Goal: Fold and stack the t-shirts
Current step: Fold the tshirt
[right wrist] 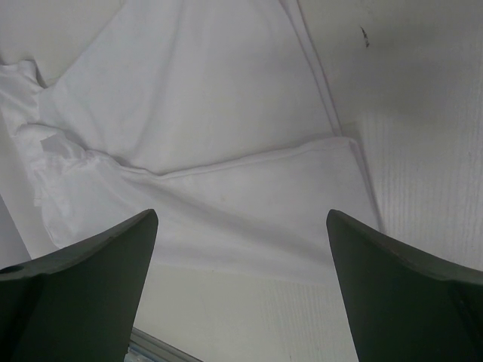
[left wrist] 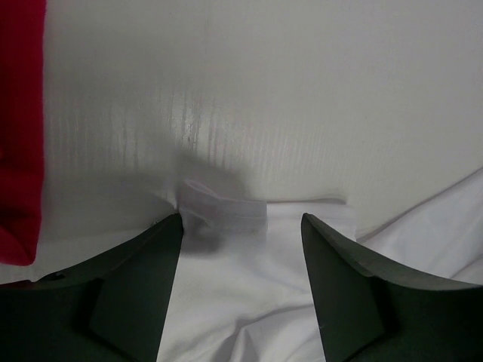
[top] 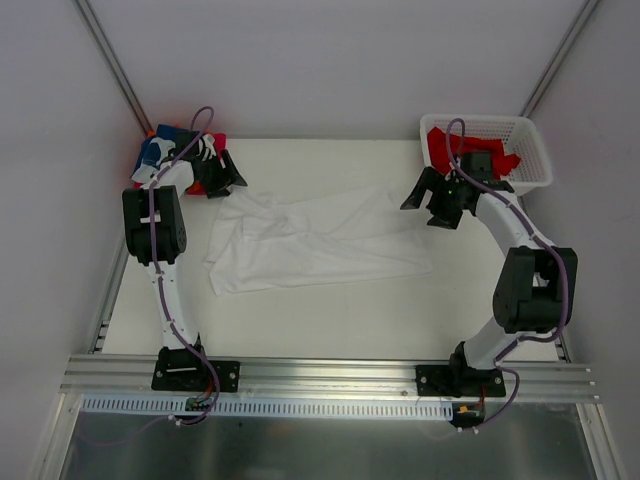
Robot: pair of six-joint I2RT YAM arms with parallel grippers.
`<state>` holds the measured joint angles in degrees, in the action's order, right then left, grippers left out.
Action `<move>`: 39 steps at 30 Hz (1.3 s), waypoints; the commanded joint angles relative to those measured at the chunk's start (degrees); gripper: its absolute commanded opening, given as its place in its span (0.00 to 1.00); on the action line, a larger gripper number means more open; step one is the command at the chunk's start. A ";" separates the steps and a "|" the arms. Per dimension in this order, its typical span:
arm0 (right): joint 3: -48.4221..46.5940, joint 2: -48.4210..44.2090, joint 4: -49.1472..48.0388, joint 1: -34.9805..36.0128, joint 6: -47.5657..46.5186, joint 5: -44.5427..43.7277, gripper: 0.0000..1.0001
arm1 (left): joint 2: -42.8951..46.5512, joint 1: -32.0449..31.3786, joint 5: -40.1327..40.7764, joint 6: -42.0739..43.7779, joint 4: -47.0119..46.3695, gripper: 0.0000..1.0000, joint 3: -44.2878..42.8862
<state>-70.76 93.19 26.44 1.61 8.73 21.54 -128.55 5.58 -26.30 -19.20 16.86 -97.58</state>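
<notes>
The white t-shirt (top: 315,240) lies crumpled on the tabletop (top: 350,320), long axis left-right, its far-left edge between the parted jaws of the left claw (top: 225,183), not yet pinched, while the right claw (top: 428,208) hangs wide open over its right end.

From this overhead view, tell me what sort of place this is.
Probably a lab robot cell: plain enclosing walls, an aluminium rail carrying two robot arms, a white table.

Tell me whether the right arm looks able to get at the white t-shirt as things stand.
Probably yes. The right gripper hangs open over the right edge of the white t-shirt, with nothing between its fingers and the cloth; the basket sits behind it, out of the way.
</notes>
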 commanded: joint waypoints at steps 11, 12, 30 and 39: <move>-6.05 6.21 -1.48 -0.29 1.37 1.93 0.99 | 1.46 -0.75 5.30 -1.80 4.76 0.47 1.87; -6.58 6.91 -1.65 -0.29 1.46 1.93 0.99 | 1.46 -0.75 5.47 -1.89 4.76 0.42 1.87; -36.37 35.90 0.99 -0.99 7.44 7.37 1.00 | 1.73 -1.80 6.35 -1.37 5.37 0.10 1.78; -42.26 45.14 0.63 0.59 10.60 7.29 0.99 | 2.16 -3.12 6.53 -0.75 5.46 0.10 2.04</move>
<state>-113.69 130.78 26.48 2.61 18.81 32.60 -128.33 4.36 -19.44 -21.15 19.57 -96.60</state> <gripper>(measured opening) 0.992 0.103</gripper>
